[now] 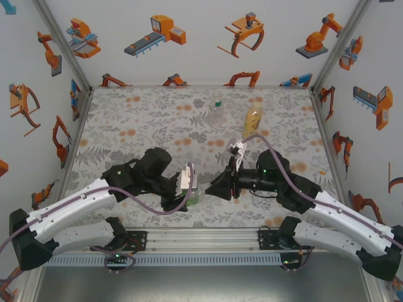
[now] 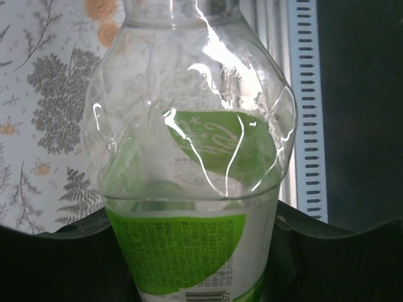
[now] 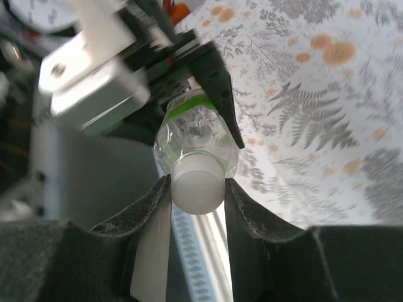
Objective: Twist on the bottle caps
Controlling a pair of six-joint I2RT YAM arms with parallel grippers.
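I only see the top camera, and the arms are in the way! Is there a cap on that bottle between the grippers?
Observer: Yes. The right wrist view shows a white cap sitting on the neck of the bottle, pinched between the fingers of the right gripper.
Child: So who's holding the bottle?
Observer: The left gripper. In its wrist view the bottle's body sits between its dark fingers. The body is clear plastic with a green and white label.

Three bottles (image 1: 216, 108) (image 1: 253, 121) (image 1: 196, 195), one plainly visible white cap (image 3: 197, 185), two arms (image 1: 75, 202) (image 1: 343, 211)
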